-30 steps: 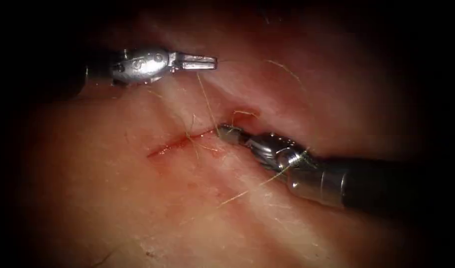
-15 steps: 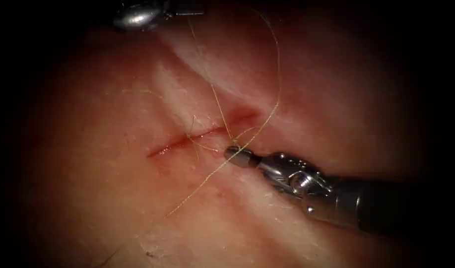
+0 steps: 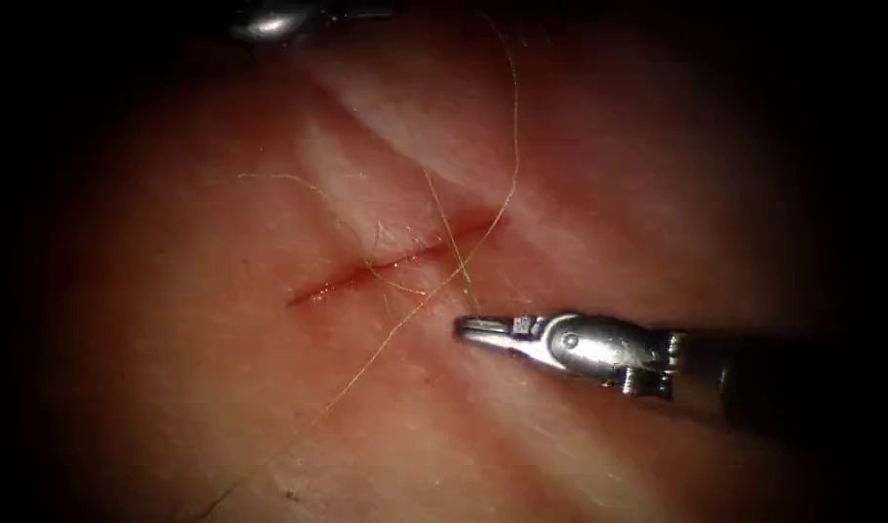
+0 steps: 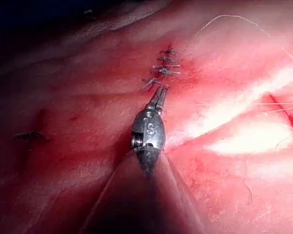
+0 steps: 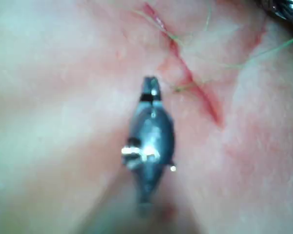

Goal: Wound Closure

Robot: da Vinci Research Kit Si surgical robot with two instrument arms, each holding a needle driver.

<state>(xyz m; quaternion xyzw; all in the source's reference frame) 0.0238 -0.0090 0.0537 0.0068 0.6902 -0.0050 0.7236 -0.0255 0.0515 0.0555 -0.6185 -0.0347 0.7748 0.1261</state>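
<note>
Toward the far left edge of the tissue [image 3: 172, 368], the left tool [image 4: 158, 99] is keeping its jaws pressed together, seemingly pinching the thread [image 3: 513, 145]. That thread is crossing the cut [image 3: 347, 276] near its right end and trailing toward the near left corner. Right of the cut, the right tool [image 3: 473, 327] is hovering with jaws pressed together, a strand ending just beside them. I cannot tell where the needle is. One stitch looks tied near the middle of the cut, and a second is being worked to its right.
</note>
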